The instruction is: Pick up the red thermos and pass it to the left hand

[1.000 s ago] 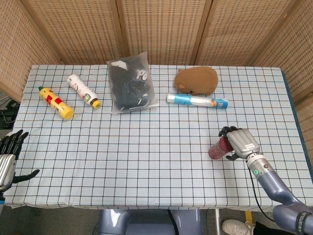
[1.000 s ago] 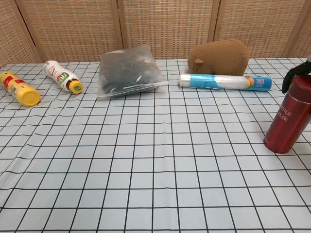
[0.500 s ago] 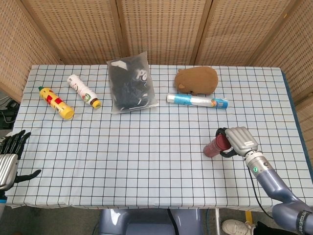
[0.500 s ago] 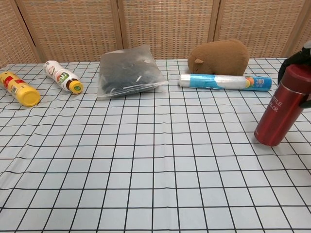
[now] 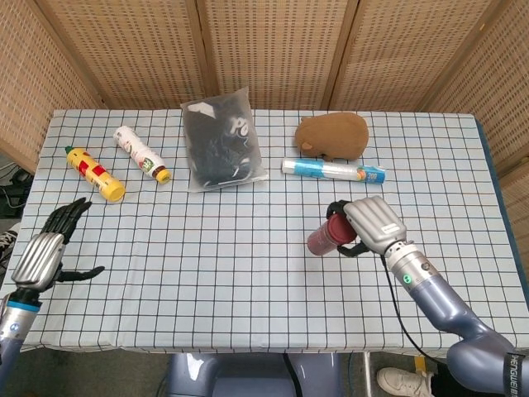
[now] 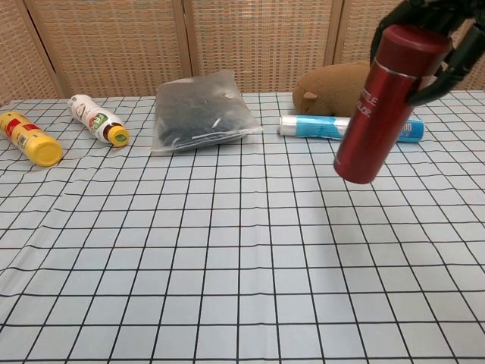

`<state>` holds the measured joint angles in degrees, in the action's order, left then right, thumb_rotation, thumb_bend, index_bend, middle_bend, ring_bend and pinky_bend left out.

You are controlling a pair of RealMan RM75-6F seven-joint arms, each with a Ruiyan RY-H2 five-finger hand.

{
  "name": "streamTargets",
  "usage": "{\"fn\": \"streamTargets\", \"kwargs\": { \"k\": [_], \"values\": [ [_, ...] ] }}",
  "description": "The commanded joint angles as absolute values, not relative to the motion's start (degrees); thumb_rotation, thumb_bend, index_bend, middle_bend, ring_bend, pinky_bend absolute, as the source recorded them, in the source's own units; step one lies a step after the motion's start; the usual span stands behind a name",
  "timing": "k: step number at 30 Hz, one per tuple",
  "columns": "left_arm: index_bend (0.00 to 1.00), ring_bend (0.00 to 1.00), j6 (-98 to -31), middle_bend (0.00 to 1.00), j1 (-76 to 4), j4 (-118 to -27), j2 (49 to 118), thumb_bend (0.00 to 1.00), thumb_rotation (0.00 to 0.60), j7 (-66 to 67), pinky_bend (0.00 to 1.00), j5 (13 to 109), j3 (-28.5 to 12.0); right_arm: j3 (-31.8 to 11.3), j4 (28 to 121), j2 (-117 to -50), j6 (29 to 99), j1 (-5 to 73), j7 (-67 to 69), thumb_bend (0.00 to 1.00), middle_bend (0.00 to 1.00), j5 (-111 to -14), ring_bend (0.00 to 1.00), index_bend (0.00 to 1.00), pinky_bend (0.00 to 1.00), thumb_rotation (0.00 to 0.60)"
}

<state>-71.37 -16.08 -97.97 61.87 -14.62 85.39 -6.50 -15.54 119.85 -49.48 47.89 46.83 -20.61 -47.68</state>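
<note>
My right hand (image 5: 370,225) grips the red thermos (image 5: 326,236) by its upper end and holds it tilted above the table, right of centre. In the chest view the red thermos (image 6: 383,102) hangs clear of the cloth, with the dark fingers (image 6: 439,45) of the right hand wrapped round its top. My left hand (image 5: 48,252) hovers open over the table's front left edge, fingers spread, holding nothing. The chest view does not show it.
On the checked tablecloth (image 5: 248,248) lie a yellow bottle (image 5: 94,173), a white bottle (image 5: 141,154), a dark plastic bag (image 5: 219,141), a brown plush (image 5: 332,136) and a blue-white roll (image 5: 333,171), all along the far side.
The right hand has lifted the thermos off the table and carried it leftward. The left hand has risen and come forward over the front left edge.
</note>
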Motion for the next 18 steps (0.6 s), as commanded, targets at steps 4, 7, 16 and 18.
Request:
{"fn": "streamTargets", "kwargs": {
  "k": [4,7,16,18],
  "values": [
    [0.00,0.00,-62.9,0.00,-25.5,-93.0,68.0,0.00,0.600,-31.2,0.00,88.7,-9.0,-17.8,124.5,-50.7,50.6,57.3,-29.0,0.65,0.56,-35.4,0.63,0.63,0.68,0.600],
    [0.00,0.00,-61.1,0.00,-28.3,-90.5,71.0,0.00,0.600,-38.2,0.00,89.9,-9.3,-17.8,124.4,-52.9,52.2,60.9,-31.6,0.65,0.56,-31.3,0.63,0.63,0.68,0.600],
    [0.00,0.00,-57.0,0.00,-36.2,-81.5,83.7,0.00,0.600,-55.4,0.00,89.4,-10.2,-17.7,121.0,-60.2,56.5,69.6,-35.9,0.66,0.56,-21.5,0.63,0.63,0.68,0.600],
    [0.00,0.00,-55.6,0.00,-37.8,-80.5,85.9,0.00,0.600,-56.9,0.00,88.4,-10.5,-17.6,120.2,-61.2,56.8,70.6,-36.0,0.66,0.56,-20.4,0.63,0.63,0.68,0.600]
  ]
}}
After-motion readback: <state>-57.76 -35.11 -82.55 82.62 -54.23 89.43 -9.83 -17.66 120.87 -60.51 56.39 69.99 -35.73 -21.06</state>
